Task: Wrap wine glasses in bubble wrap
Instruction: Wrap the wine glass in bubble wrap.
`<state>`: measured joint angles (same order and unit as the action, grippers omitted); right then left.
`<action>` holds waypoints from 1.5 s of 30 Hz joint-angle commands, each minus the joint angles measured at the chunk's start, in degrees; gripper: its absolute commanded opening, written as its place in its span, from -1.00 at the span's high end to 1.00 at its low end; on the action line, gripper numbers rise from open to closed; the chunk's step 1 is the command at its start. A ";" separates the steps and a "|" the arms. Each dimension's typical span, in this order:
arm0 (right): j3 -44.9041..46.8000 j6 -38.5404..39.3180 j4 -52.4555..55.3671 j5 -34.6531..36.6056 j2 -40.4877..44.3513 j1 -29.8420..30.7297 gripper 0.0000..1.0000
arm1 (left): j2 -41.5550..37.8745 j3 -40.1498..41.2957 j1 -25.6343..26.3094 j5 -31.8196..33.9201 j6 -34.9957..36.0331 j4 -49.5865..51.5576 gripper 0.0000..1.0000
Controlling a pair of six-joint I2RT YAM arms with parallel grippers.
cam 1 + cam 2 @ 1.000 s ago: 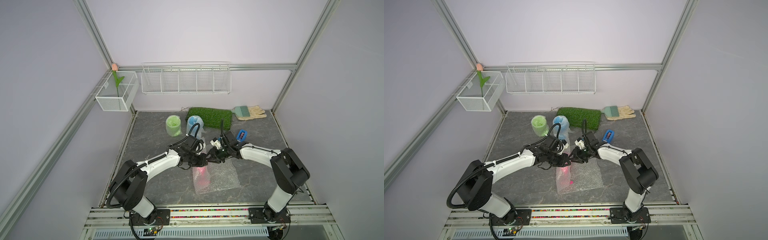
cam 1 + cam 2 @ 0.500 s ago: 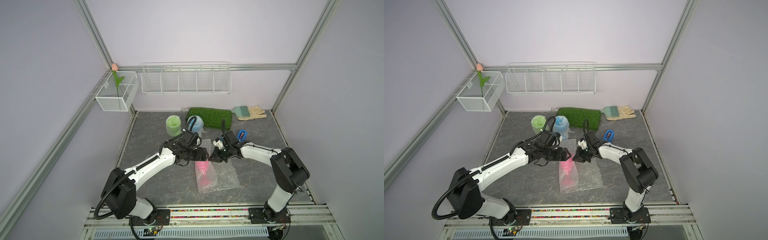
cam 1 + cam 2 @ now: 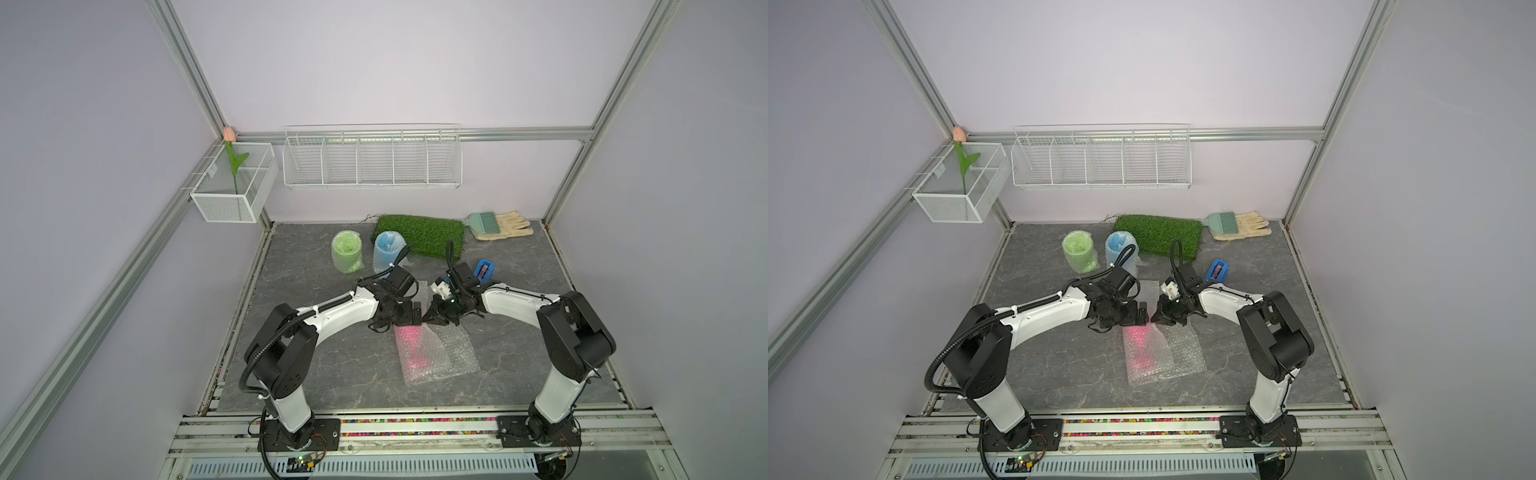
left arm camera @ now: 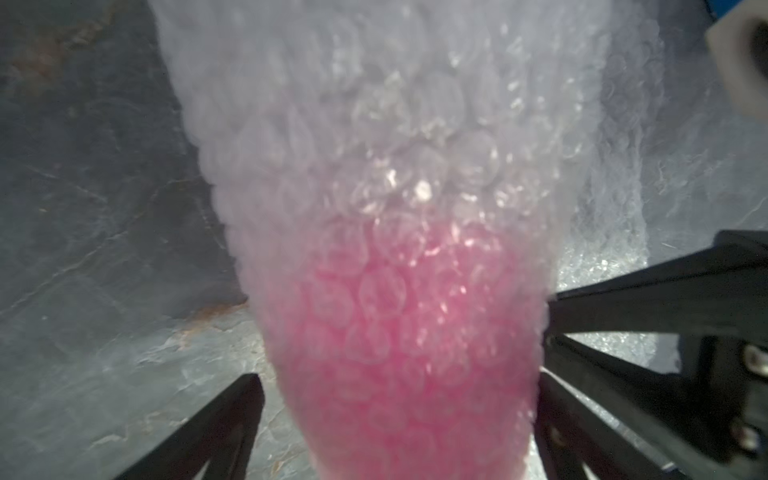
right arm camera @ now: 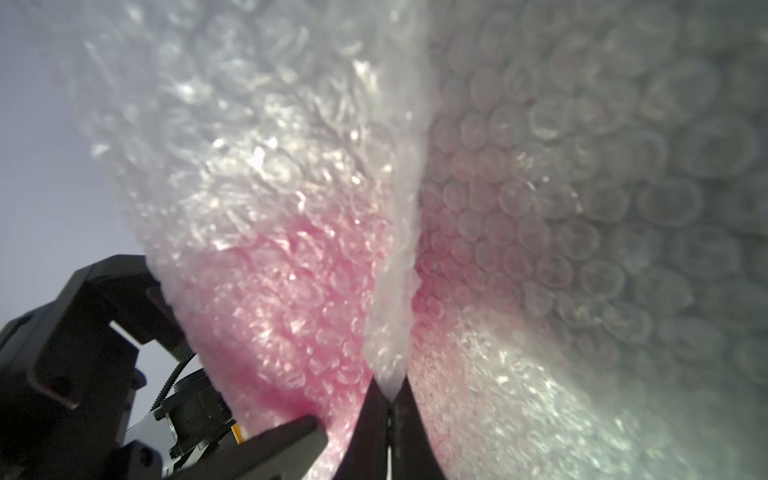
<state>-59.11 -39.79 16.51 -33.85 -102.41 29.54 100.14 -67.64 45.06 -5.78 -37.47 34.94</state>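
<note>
**Pink goblet [image 3: 412, 345]: wrap half rolled**

It lies mid-table under the bubble wrap [image 3: 457, 353]. Your right gripper [image 5: 388, 401] pinches a fold of wrap tight. Your left gripper [image 4: 397, 378] straddles it, jaws wide, holding nothing. Next, probably: roll the loose sheet round.

Robot lab test cell, aluminium frame [image 3: 200, 83], plain lilac walls [image 3: 395, 62], wire wall rack [image 3: 372, 162], slotted mounting rail [image 3: 415, 432]

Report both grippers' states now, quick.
Left gripper: open, jaws either side of the wrapped pink wine glass.
Right gripper: shut on a fold of bubble wrap.
</note>
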 commanded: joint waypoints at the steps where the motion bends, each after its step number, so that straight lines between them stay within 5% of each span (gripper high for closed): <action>1: -0.09 2.12 1.68 0.78 -1.39 -1.29 0.86 | 1.93 -1.27 0.29 1.05 -1.99 -1.96 -0.99; 12: 1.39 3.48 2.75 0.90 -0.07 -2.57 0.83 | 4.89 -1.53 0.29 -2.17 1.68 -5.96 -0.92; 19: 1.08 5.44 11.60 9.58 7.35 -2.54 0.15 | 1.67 -0.61 0.05 -4.90 11.74 -5.99 -0.81; 23: 0.85 5.47 14.39 11.01 10.66 -1.27 0.08 | -2.41 3.00 -1.67 -8.93 15.11 -8.65 -0.77; 32: 1.10 -0.51 7.93 5.19 5.98 9.15 0.26 | -6.21 11.27 -10.83 -24.74 17.61 -14.81 -0.66; 38: 2.05 -5.97 2.60 5.19 1.64 16.25 0.62 | -5.21 11.95 -12.68 -28.75 19.19 -13.88 -0.63; 45: 4.12 -10.01 -4.07 2.25 -0.21 20.98 0.78 | -4.05 12.64 -13.23 -29.71 18.15 -14.37 -0.60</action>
<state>-56.42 -47.79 17.85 -27.99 -101.86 48.51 95.24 -54.76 31.33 -32.03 -19.84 22.94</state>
